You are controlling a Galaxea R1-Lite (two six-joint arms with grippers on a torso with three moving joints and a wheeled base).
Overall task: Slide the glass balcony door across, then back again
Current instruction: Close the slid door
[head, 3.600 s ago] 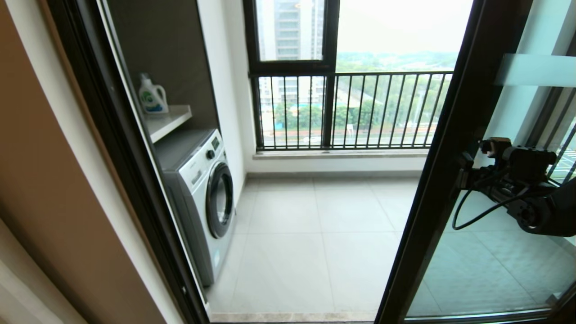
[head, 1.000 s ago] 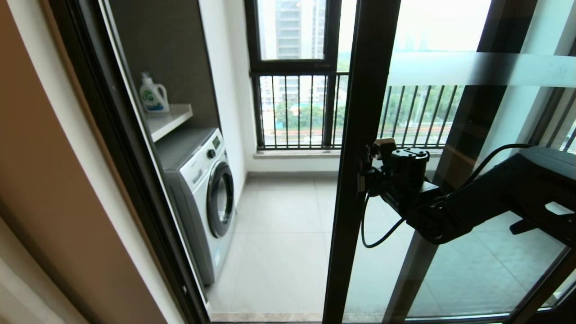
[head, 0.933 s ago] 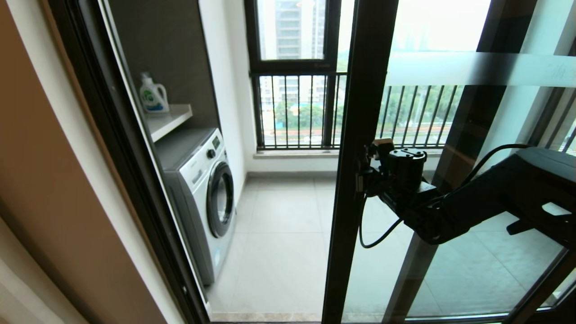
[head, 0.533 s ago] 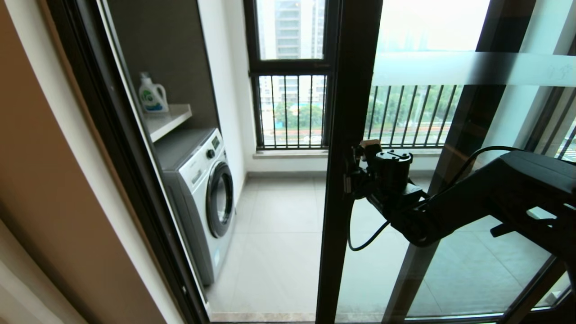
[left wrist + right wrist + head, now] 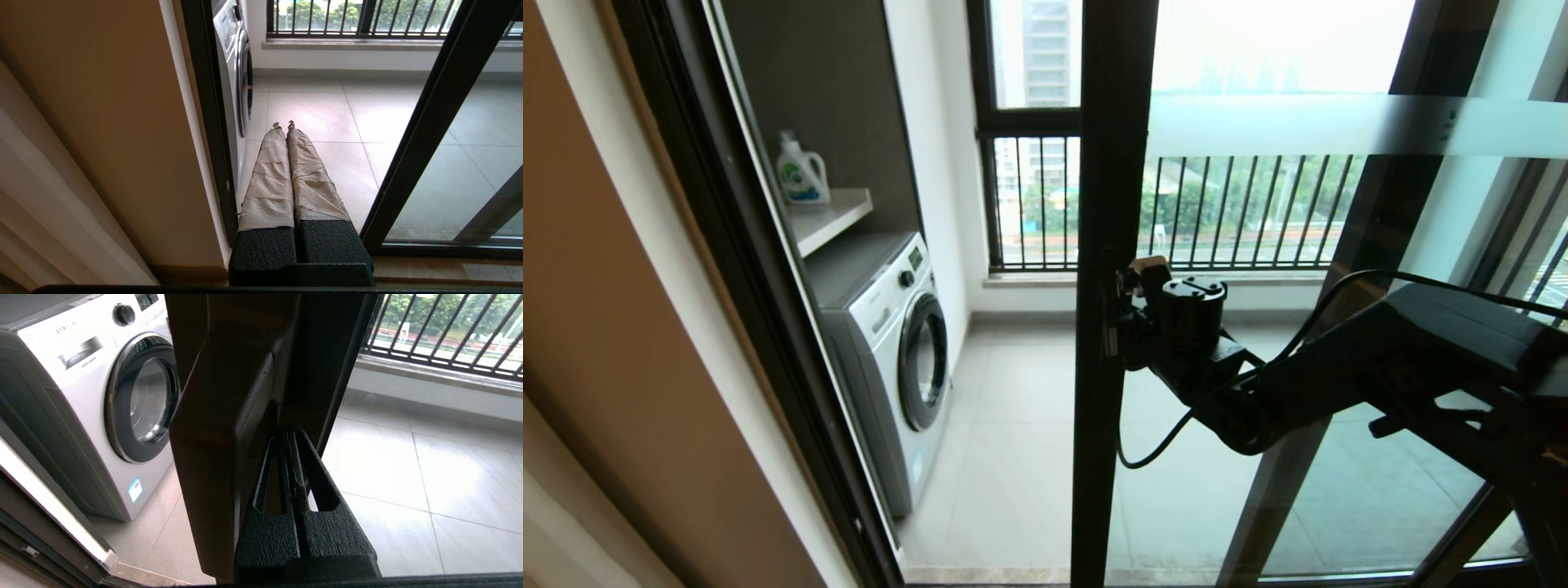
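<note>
The door (image 5: 1107, 245) stands partway across the opening, its leading frame edge mid-view, well apart from the washer (image 5: 890, 351). The right pincer (image 5: 288, 437), fingers pressed together, is tucked behind the door's handle (image 5: 220, 428). The left pincer (image 5: 283, 124), fingers pressed together, is parked low beside the wall (image 5: 102, 122).

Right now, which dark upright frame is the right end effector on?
The near door stile, left of the slanted frame behind the glass. The right end effector sits shut against its handle.
</note>
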